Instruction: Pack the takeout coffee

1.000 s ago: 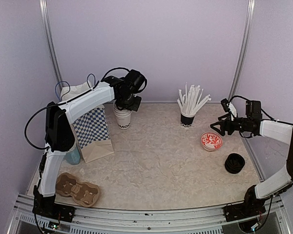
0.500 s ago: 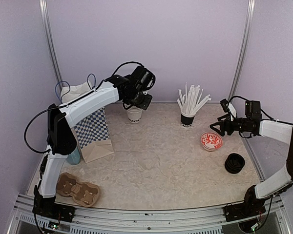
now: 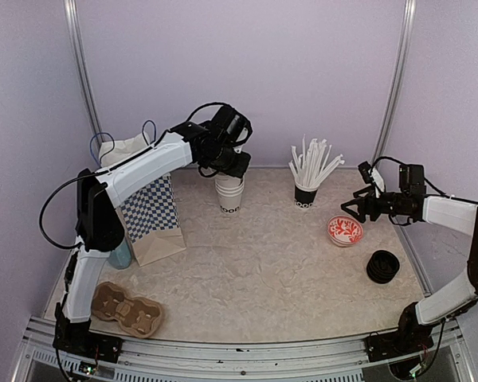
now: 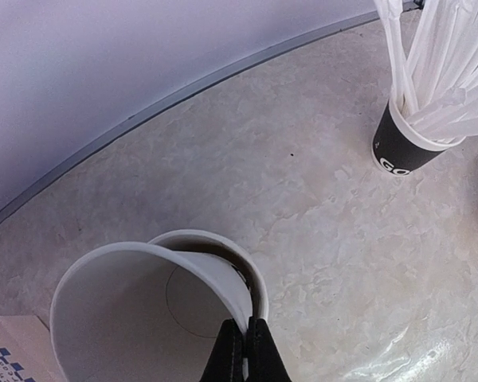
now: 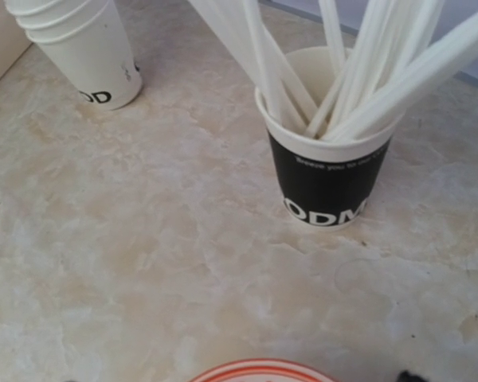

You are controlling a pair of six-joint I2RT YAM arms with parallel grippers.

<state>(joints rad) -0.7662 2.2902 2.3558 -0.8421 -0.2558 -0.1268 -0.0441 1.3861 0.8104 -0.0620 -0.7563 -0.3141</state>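
Several nested white takeout coffee cups (image 3: 229, 194) with black lettering stand at the back middle of the table, also seen at the top left of the right wrist view (image 5: 84, 48). My left gripper (image 3: 232, 168) hangs right over them. In the left wrist view it (image 4: 245, 350) is shut on the rim of the top cup (image 4: 135, 318), which tilts out of the cup below (image 4: 260, 280). My right gripper (image 3: 353, 208) hovers open and empty at the right, above the red dish; its fingers do not show in its own wrist view.
A black-banded cup of white straws (image 3: 305, 193) (image 5: 327, 175) stands right of the cups. A red-patterned dish (image 3: 345, 231) and black lids (image 3: 382, 266) lie at the right. A checkered paper bag (image 3: 147, 208), a light-blue mug (image 3: 119, 255) and a cardboard carrier (image 3: 127, 309) are at the left.
My left arm has swung right, away from the bag, and the white cups have moved with it toward the table's middle. The right arm has not moved.
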